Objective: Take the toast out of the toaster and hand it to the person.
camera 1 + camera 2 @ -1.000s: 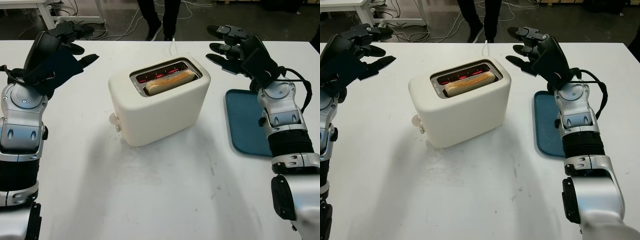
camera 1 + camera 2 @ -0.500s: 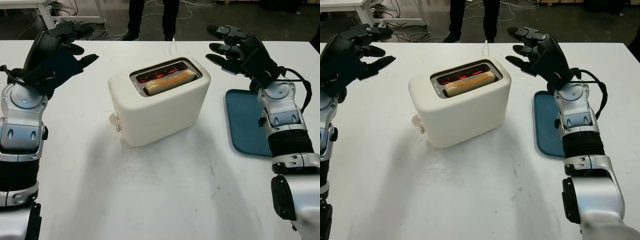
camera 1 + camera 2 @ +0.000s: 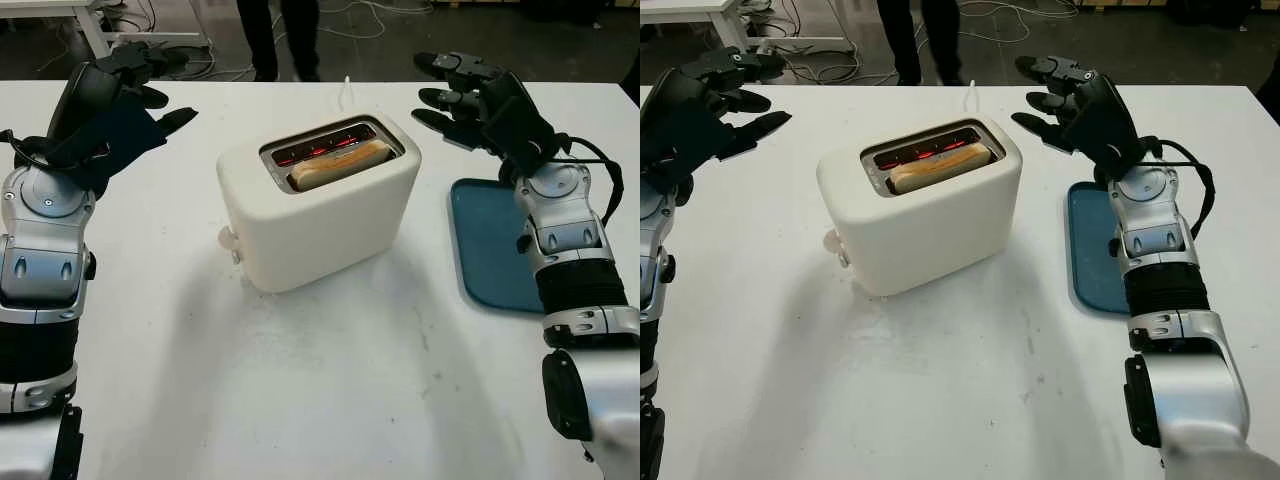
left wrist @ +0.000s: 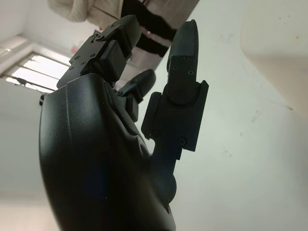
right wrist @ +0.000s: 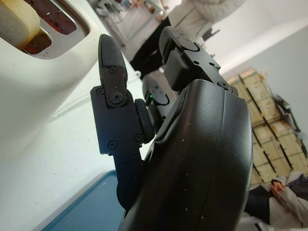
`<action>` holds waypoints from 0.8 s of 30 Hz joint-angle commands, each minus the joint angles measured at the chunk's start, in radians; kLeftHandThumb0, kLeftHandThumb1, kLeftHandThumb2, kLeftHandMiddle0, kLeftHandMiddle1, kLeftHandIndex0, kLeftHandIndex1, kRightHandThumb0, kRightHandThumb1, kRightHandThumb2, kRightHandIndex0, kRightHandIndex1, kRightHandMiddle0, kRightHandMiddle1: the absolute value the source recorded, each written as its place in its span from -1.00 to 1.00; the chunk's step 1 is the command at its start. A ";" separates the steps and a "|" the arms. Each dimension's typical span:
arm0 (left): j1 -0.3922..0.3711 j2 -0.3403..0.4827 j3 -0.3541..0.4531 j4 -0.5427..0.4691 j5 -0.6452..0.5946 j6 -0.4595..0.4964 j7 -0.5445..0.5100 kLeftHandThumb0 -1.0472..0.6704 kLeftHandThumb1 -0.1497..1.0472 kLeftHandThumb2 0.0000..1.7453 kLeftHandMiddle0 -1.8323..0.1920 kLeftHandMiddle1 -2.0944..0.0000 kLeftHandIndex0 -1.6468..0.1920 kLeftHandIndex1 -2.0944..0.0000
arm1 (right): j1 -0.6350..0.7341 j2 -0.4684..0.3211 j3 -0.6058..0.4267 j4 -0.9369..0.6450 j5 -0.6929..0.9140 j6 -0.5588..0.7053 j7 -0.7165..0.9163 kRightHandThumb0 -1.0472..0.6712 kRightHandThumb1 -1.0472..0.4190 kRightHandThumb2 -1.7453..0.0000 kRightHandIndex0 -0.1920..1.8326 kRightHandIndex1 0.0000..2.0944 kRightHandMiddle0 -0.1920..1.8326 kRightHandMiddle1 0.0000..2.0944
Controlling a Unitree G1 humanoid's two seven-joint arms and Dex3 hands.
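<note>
Your two hands have not shifted over the last second: the left hand (image 3: 115, 100) hangs in the upper left of the head view, and the right hand (image 3: 478, 95) in the upper right, just past the toaster's far right corner. Each holds nothing and is open, raised off the desk (image 3: 300, 380).

What has moved is the person (image 3: 278, 30) at the top edge, beyond the far side of the desk: the legs have stepped leftward and now stand left of the toaster's cord (image 3: 345, 92). You will likely have to aim the handover a little further left than a second ago.

The toast (image 3: 340, 163) sits in the nearer slot of the white toaster (image 3: 318, 205) at the middle of the frame, its top only just above the slot rim. The farther slot glows red, so judge the metal around it to be hot. Nothing has been gripped yet; the task is at its very start.

A blue tray (image 3: 495, 245) lies at the right, under your right forearm and well apart from the toaster. The small lever knob (image 3: 229, 240) sticks out at the toaster's lower left end.

Nothing stands between the right hand and the slot. The trouble is the shallow hold: little of the toast shows above the rim, so the fingers must pinch close to the hot opening.
</note>
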 commanded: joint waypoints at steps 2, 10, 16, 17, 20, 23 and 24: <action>-0.015 0.006 0.000 -0.003 0.010 0.000 0.000 -0.36 0.79 -0.79 0.57 0.17 0.31 0.68 | 0.005 -0.002 -0.006 -0.003 0.008 0.011 0.001 -0.26 -0.83 0.84 -0.28 -1.00 -0.32 -1.00; -0.014 0.009 0.000 0.001 0.011 -0.009 0.000 -0.36 0.79 -0.80 0.58 0.16 0.31 0.68 | 0.004 -0.002 -0.006 -0.002 0.007 0.012 -0.001 -0.26 -0.83 0.85 -0.28 -0.99 -0.31 -0.99; -0.014 0.002 0.004 0.002 0.007 -0.009 0.005 -0.37 0.79 -0.81 0.57 0.16 0.30 0.68 | 0.005 -0.004 -0.003 0.002 0.002 0.002 -0.001 -0.28 -0.83 0.84 -0.27 -0.99 -0.31 -0.99; -0.014 0.002 0.004 -0.003 0.006 -0.001 0.004 -0.37 0.79 -0.81 0.57 0.15 0.30 0.68 | 0.004 -0.003 -0.005 0.003 0.005 0.004 0.000 -0.29 -0.83 0.84 -0.27 -0.99 -0.31 -0.99; -0.012 0.005 0.004 -0.001 0.006 -0.001 0.000 -0.38 0.79 -0.80 0.59 0.16 0.31 0.68 | 0.004 0.000 -0.009 0.008 0.013 -0.003 0.003 -0.27 -0.83 0.85 -0.27 -0.99 -0.31 -1.00; -0.013 0.003 0.005 0.005 0.004 -0.011 0.002 -0.38 0.79 -0.80 0.59 0.15 0.31 0.68 | 0.006 0.001 -0.007 -0.003 0.011 0.014 0.001 -0.27 -0.83 0.85 -0.28 -1.00 -0.32 -1.00; -0.013 0.002 0.005 0.004 0.004 -0.007 0.002 -0.37 0.79 -0.80 0.58 0.15 0.31 0.68 | 0.007 0.000 -0.005 -0.006 0.008 0.018 0.000 -0.27 -0.83 0.85 -0.28 -1.00 -0.32 -1.00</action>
